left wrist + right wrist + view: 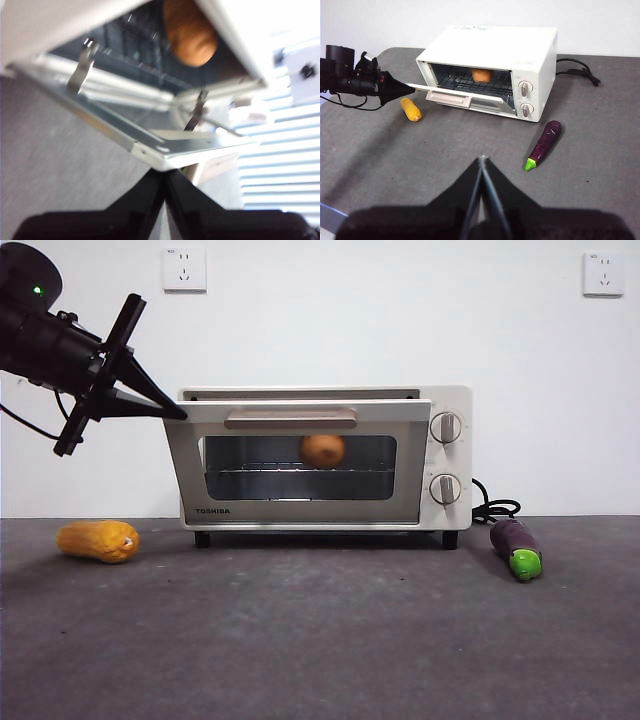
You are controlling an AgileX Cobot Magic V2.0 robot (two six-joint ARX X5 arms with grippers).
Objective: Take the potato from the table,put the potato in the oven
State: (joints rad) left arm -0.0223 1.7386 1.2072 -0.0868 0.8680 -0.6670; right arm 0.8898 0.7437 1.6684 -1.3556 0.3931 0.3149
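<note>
The potato (pixel 323 450) (pixel 190 32) (pixel 481 75) lies on the wire rack inside the cream oven (pixel 452 455) (pixel 495 42). The oven door (pixel 300 412) (pixel 185 145) hangs partly open, tilted outward. My left gripper (pixel 178 412) (pixel 164 172) (pixel 410 90) is shut and empty, its pointed tip against the free corner of the door at the oven's left side. My right gripper (pixel 482 160) is shut and empty, hovering above the table (pixel 320 640) well in front of the oven.
A yellow-orange corn cob (pixel 98 540) (pixel 411 109) lies on the table left of the oven, below the left arm. A purple eggplant (pixel 516 547) (pixel 545 144) lies to the oven's right, near the black cord (pixel 495 508).
</note>
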